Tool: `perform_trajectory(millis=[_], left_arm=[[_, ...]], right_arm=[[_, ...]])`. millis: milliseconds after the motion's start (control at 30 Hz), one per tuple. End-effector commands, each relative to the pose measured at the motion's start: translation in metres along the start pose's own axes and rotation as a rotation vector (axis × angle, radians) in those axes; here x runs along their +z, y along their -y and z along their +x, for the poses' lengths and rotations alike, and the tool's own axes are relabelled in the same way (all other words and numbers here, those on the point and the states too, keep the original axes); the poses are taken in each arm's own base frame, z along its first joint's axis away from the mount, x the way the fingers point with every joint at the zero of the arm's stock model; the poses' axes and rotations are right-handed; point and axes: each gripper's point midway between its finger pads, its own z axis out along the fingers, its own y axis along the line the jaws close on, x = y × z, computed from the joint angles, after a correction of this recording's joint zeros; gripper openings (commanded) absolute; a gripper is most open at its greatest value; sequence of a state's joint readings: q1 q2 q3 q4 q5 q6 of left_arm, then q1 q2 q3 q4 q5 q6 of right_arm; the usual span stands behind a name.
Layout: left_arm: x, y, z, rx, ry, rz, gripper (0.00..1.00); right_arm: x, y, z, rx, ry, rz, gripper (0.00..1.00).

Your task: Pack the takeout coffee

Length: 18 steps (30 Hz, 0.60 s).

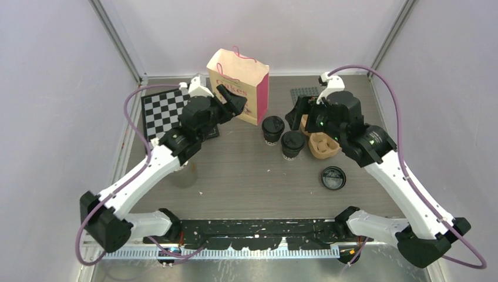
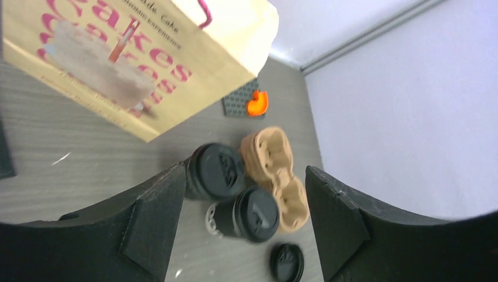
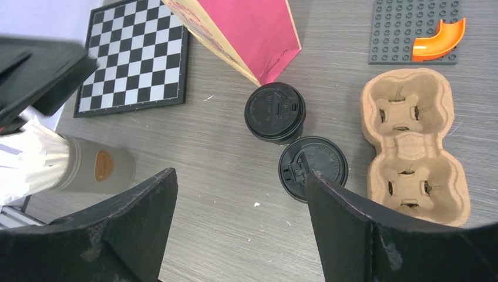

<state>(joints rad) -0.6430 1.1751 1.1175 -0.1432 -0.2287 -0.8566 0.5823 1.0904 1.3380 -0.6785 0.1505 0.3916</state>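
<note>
Cups (image 1: 273, 128), top view: both lidded, are standing on the counter (image 1: 235, 176) just beside the empty carrier (image 1: 322, 144), neither packed yet. Left wrist view: left jaws are gaping apart above them, gripping nothing. Right wrist view: right jaws are hanging apart too, empty.

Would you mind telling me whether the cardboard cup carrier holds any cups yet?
Empty: both wells of the carrier show bare cardboard, and the two lidded cups stand beside it.

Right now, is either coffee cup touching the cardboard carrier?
Apart. Right wrist view: bare table strip separates carrier from the near cup; far cup farther off.
</note>
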Motion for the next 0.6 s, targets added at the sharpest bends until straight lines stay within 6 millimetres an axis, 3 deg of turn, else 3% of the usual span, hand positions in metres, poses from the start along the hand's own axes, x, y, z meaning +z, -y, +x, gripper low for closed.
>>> perform_trajectory(millis=[0,200,367,567], left_arm=[[0.033,0.029,-0.047,-0.109,0.247,0.087,0.75],[0.067,0.015,-0.078,-0.017,0.425,-0.034,0.75],[0.092,-0.002,-0.09,0.058,0.481,-0.15,0.71],[0.125,-0.023,-0.09,0.039,0.45,-0.166,0.52]], right_arm=[[-0.002,-0.004,0.009,-0.024,-0.012,-0.047,0.84],[0.001,-0.007,0.011,-0.045,-0.012,-0.067,0.83],[-0.004,-0.013,0.015,-0.032,-0.016,-0.113,0.84],[-0.003,-0.017,0.015,-0.025,-0.002,-0.141,0.84]])
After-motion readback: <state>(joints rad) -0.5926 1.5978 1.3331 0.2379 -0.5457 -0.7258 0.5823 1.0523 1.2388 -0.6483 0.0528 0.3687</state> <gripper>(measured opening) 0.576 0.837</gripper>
